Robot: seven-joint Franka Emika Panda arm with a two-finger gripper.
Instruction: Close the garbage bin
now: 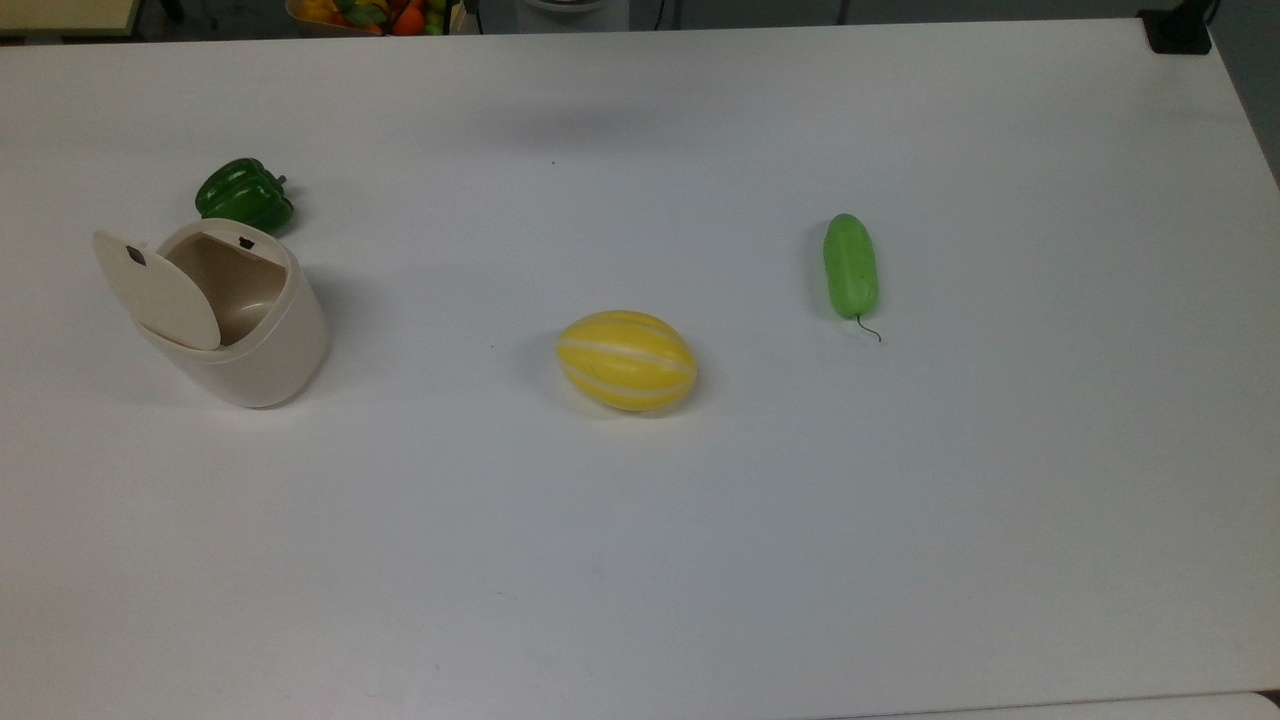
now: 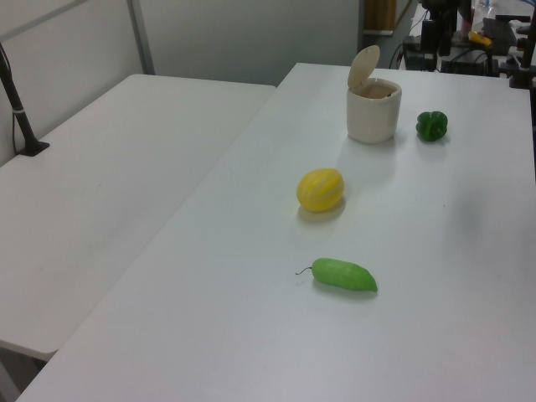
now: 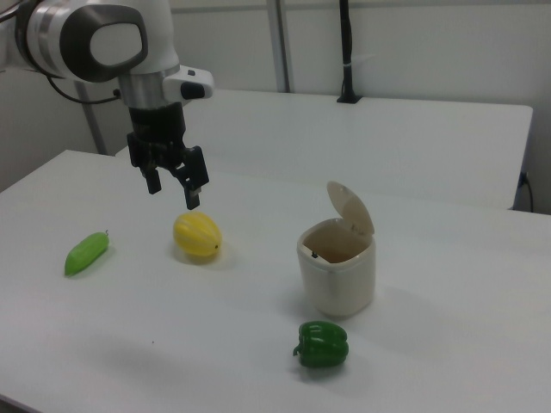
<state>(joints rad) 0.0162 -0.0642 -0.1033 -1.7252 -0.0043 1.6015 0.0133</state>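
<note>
The cream-beige garbage bin [image 1: 258,340] stands on the white table at the top view's left, its hinged lid [image 1: 155,290] swung up and the inside bare. The bin [image 2: 373,111] also stands at the far end of the table in the left view, lid [image 2: 363,67] upright. In the right view the bin [image 3: 337,271] sits right of centre with its lid [image 3: 350,209] tilted back. My gripper [image 3: 175,189] hangs open above the table to the right view's left of the bin, high up and off to one side of the yellow melon, holding nothing.
A green bell pepper [image 1: 245,195] lies close beside the bin. A yellow striped melon [image 1: 626,360] rests mid-table and a green cucumber [image 1: 850,266] lies at the top view's right. A second white table [image 2: 100,184] adjoins in the left view.
</note>
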